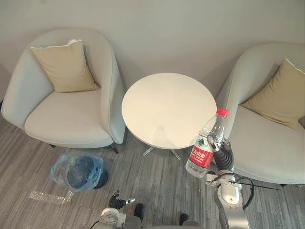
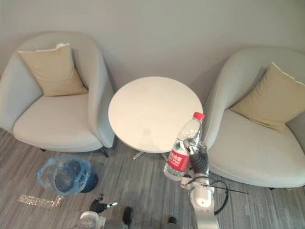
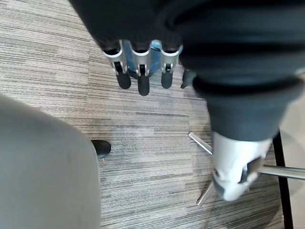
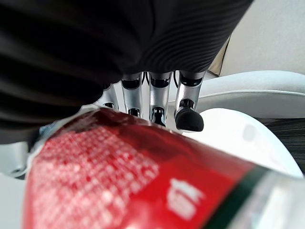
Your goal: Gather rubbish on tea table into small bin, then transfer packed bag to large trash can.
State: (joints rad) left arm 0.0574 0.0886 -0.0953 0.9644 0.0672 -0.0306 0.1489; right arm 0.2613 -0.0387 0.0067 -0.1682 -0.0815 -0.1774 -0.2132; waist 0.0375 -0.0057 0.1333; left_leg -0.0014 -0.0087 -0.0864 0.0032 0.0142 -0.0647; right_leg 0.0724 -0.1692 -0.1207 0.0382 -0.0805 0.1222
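The small bin (image 1: 80,172) stands on the floor (image 1: 157,183) at lower left of the frame, beside an armchair (image 1: 71,117). It is lined with a blue plastic bag (image 1: 59,167), and I can't make out what is inside. At lower right, my right hand (image 1: 218,149) is clamped round a clear, red-capped bottle (image 1: 205,145), just off the round white surface (image 1: 167,107). My left hand (image 3: 141,67) hangs low at the bottom edge, fingers relaxed.

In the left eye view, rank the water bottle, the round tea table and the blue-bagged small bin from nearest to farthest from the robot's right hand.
1. The water bottle: gripped in the right hand itself.
2. The tea table: just behind the bottle, at the centre.
3. The small bin: far over on the robot's left side.
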